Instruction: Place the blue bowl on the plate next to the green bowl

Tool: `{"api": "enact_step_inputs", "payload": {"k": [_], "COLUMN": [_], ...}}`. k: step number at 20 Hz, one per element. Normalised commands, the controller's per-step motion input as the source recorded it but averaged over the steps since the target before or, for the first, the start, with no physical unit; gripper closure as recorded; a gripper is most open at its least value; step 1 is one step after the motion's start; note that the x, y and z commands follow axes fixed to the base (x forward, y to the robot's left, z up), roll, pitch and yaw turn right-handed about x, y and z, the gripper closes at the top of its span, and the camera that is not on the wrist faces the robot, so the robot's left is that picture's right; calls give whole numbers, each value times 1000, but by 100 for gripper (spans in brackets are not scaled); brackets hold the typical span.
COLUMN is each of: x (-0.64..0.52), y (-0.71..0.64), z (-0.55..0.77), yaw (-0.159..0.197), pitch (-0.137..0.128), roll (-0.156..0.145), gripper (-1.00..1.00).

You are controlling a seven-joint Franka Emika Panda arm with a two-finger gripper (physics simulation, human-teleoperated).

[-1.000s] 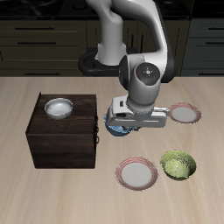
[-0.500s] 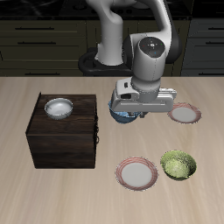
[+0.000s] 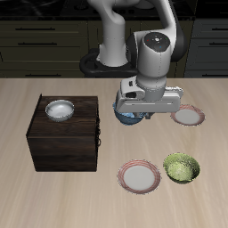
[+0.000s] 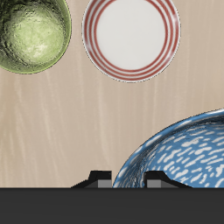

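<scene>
Blue bowl [image 3: 127,117], mottled blue and white, hangs off the counter [image 3: 36,196] in the grip of the claw [image 3: 134,114], whose fingers are closed on the bowl's rim. In the exterior view only part of the bowl shows beneath the arm's wrist, just beside the back corner of the dark wooden cabinet [image 3: 65,142]. In the wrist view the same bowl [image 4: 179,153] fills the area right by the claw's two fingertips [image 4: 99,177], tilted so its patterned inside faces the camera.

Taking the cabinet as the landmark: a plain white-grey bowl [image 3: 60,109] sits on top of it. The plate [image 3: 141,175], whitish in the middle with a pink-red ringed rim, lies on the counter nearer the front edge than the cabinet, apart from it. The green bowl [image 3: 182,166] stands just beside that plate, on the side away from the cabinet; the two look almost touching. A second plate [image 3: 188,115] of like pattern lies farther back, beyond the arm from the cabinet.

The wrist view shows the plate [image 4: 130,36] and green bowl [image 4: 31,33] side by side on pale wood, both well apart from the held bowl.
</scene>
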Motion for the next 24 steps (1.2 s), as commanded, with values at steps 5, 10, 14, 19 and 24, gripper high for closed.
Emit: {"api": "enact_step_inputs", "payload": {"k": [5,10,14,19,24], "x": [229,266,347,287,455], "y": [113,110,111,42,-68], "z": [117,71,135,96,75], "yaw": [8,6,6,4,-16], "pitch": [-16,-1,-26,-15,3], "roll": [0,-8,-18,-19,-38], "gripper": [100,100,100,100,100]}}
